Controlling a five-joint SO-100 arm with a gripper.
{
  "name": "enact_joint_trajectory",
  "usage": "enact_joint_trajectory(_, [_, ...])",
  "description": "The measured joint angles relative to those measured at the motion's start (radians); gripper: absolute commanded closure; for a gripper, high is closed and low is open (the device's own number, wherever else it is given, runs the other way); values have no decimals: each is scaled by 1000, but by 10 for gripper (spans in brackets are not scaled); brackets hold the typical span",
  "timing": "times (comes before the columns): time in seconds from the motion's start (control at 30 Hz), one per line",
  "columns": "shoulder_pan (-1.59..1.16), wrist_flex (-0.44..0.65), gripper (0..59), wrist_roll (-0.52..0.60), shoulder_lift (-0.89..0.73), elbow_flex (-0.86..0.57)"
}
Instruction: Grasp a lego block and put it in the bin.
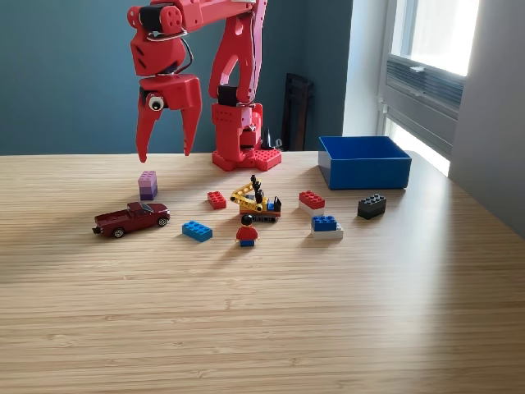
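Note:
My red gripper [165, 153] hangs open above the table at the exterior view's left, fingers pointing down with nothing between them. Just below it stands a purple lego block [148, 185]. Other bricks lie across the middle: a small red one [216, 199], a blue one [197, 231], a red-on-white one [312, 200], a blue-on-white one [326, 226] and a black one [372, 205]. The bright-blue bin [364, 162] sits at the back right and looks empty.
A dark red toy pickup [131, 219] is parked left of the bricks. A small lego vehicle with a yellow arm [257, 202] and a minifigure [247, 232] stand in the middle. The arm's red base [243, 135] is at the back.

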Motion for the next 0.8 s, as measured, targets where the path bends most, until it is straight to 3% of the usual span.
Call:
enact_joint_trajectory(0.33, [89, -3, 279, 9, -114, -54])
enact_joint_trajectory(0.53, [94, -100, 279, 9, -192, -54])
enact_joint_trajectory(0.8, [94, -147, 300, 21, -304, -54])
